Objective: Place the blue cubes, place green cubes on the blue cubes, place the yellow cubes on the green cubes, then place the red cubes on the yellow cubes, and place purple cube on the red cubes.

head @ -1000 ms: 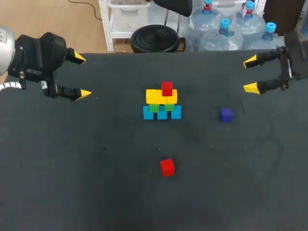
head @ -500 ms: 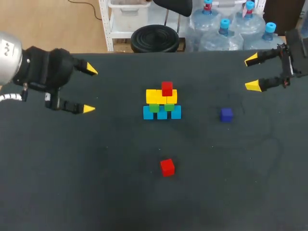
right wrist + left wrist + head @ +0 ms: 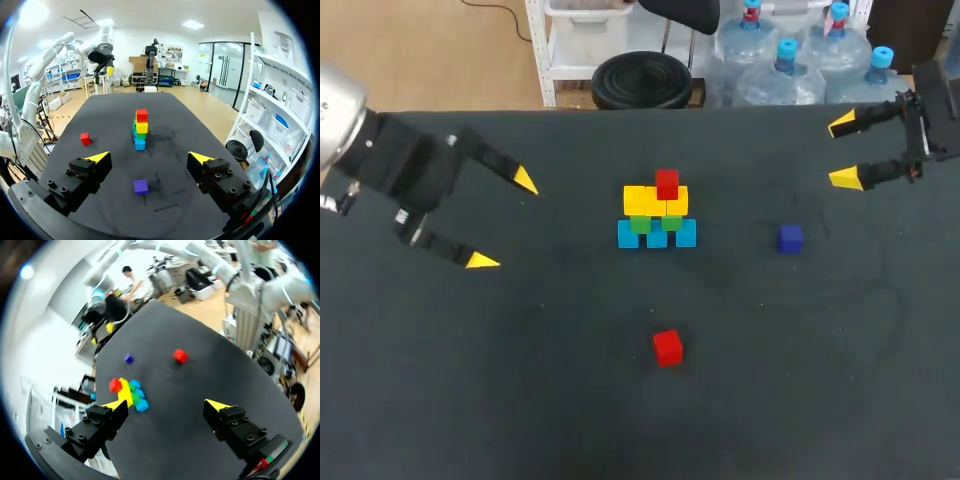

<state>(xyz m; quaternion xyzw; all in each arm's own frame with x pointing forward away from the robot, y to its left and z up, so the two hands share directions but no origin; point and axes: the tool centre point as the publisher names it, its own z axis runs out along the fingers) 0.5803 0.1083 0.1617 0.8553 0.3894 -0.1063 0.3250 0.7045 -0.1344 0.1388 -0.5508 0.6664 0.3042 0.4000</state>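
Three blue cubes point(image 3: 657, 237) sat in a row, with green cubes point(image 3: 641, 225) on them, seemingly three yellow cubes point(image 3: 638, 201) above, and a red cube point(image 3: 667, 184) on top. A loose red cube point(image 3: 668, 348) and the purple cube point(image 3: 791, 238) lay well apart.

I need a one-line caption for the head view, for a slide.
Left gripper and right gripper, fingers open, flank the cube stack; red cube and purple cube lie loose.

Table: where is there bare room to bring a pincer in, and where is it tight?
Bare: the wide stretch between the left pincer, the stack and the loose red cube; also the strip between that cube and the purple cube. Crowded only right around the stack.
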